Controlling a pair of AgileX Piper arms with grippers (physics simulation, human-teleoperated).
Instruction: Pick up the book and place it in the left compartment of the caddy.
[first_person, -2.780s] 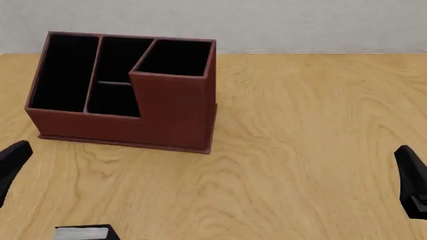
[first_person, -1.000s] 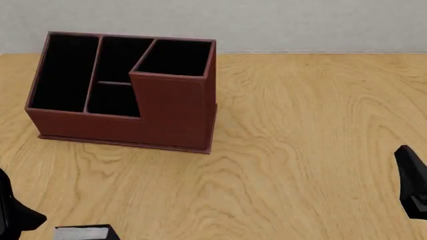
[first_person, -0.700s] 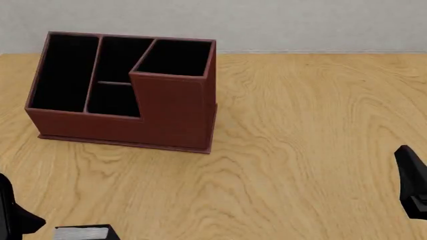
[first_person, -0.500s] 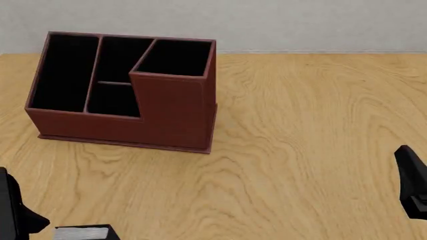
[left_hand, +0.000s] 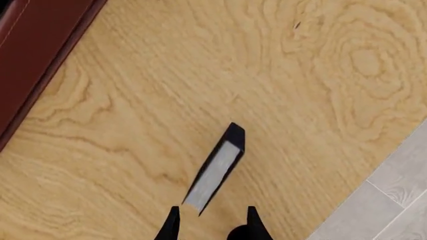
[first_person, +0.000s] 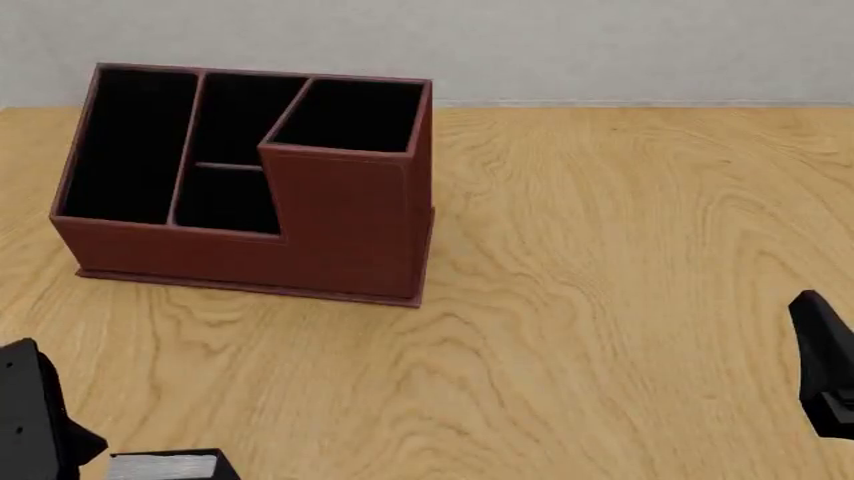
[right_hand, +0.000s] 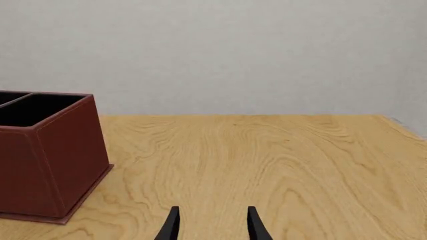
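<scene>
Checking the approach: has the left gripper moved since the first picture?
Yes. The left gripper left its place short of the caddy and dropped toward the near edge, over the book.

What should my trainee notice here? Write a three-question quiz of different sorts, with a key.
1. True or false: the small black book with white-grey page edges already lies inside the reddish-brown leather-look caddy.
2. Which gripper is at the book? A: left gripper. B: right gripper.
3. Fill in: the left gripper's jaws are ___.
Key: 1 false, it lies on the wooden table; 2 A; 3 open.
</scene>
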